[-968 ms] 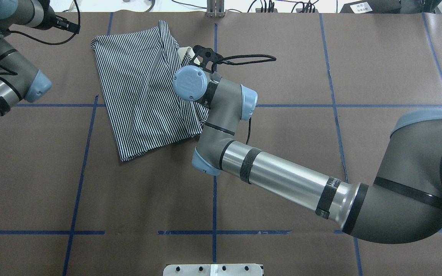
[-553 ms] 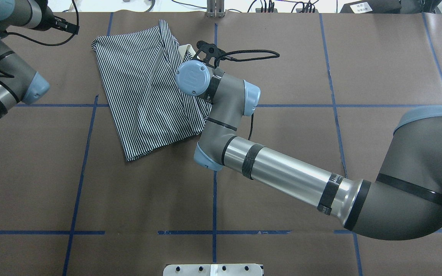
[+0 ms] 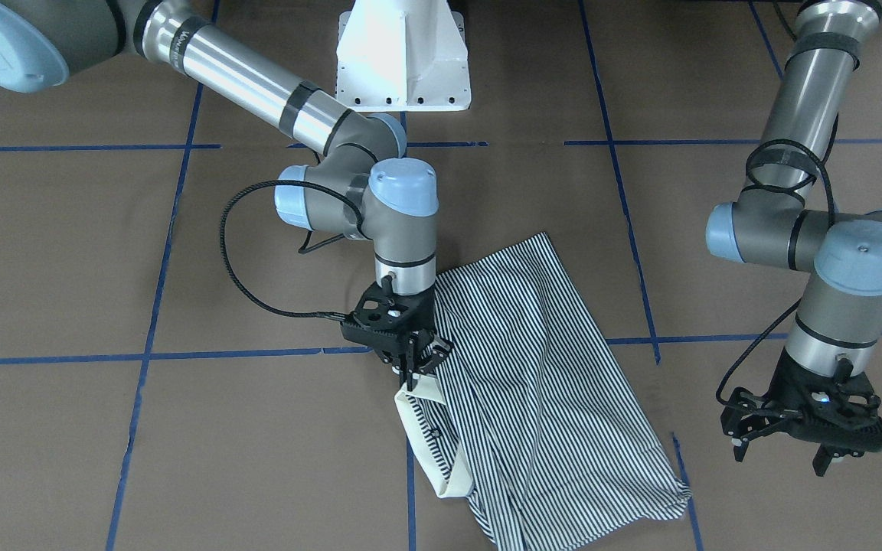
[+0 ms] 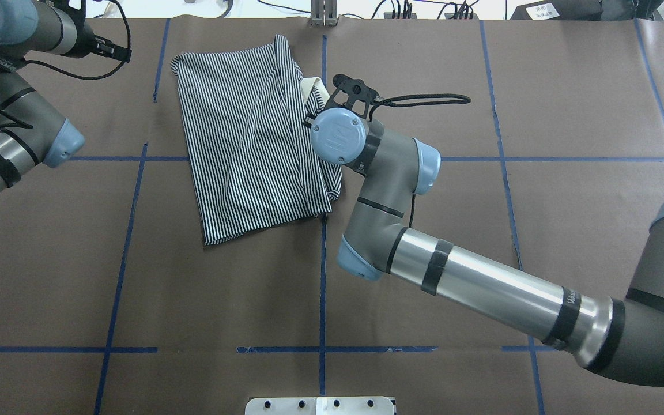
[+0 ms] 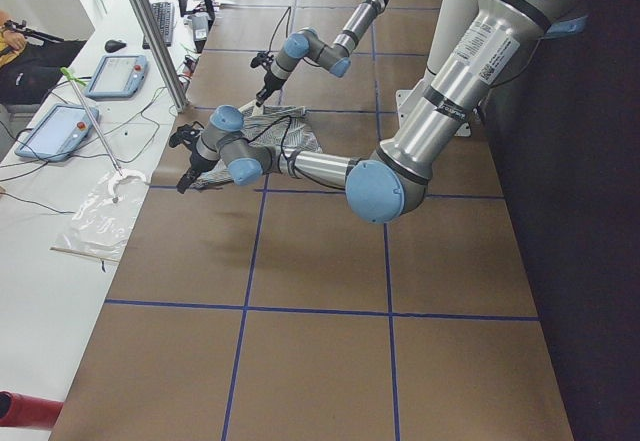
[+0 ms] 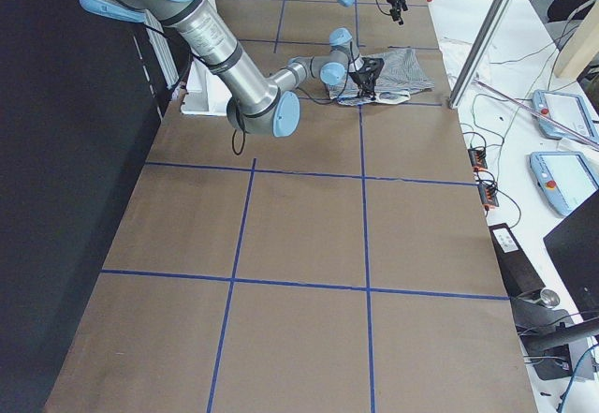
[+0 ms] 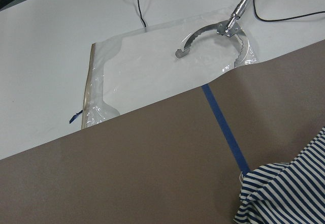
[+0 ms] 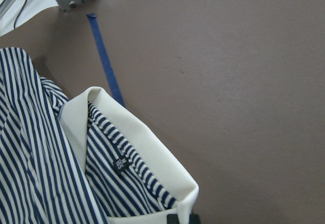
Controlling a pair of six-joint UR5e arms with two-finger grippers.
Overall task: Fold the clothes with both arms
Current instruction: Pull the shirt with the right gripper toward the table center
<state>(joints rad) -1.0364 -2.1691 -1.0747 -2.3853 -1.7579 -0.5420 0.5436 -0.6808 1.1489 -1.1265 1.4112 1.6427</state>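
Note:
The clothes are one navy-and-white striped polo shirt (image 4: 251, 138), lying folded on the brown table, also visible from the front (image 3: 548, 398). Its cream collar (image 3: 427, 432) points toward the table's middle. My right gripper (image 3: 413, 373) points down at a slant over the collar's edge and is shut on it. The right wrist view shows the collar (image 8: 152, 153) close up with its small label. In the overhead view the wrist hides this gripper. My left gripper (image 3: 780, 461) hangs open and holds nothing, off to the side of the shirt. One striped corner (image 7: 284, 193) shows in the left wrist view.
Blue tape lines (image 4: 322, 276) cross the table. The white pedestal base (image 3: 403, 57) stands at the robot's side. A metal post (image 4: 323, 14) sits at the far edge. Beyond that edge lies a clear plastic bag (image 7: 152, 71) with a metal hook tool (image 7: 223, 28).
The right arm has slid toward the overhead view's right, dragging the shirt along by its collar. The left arm has shifted only slightly.

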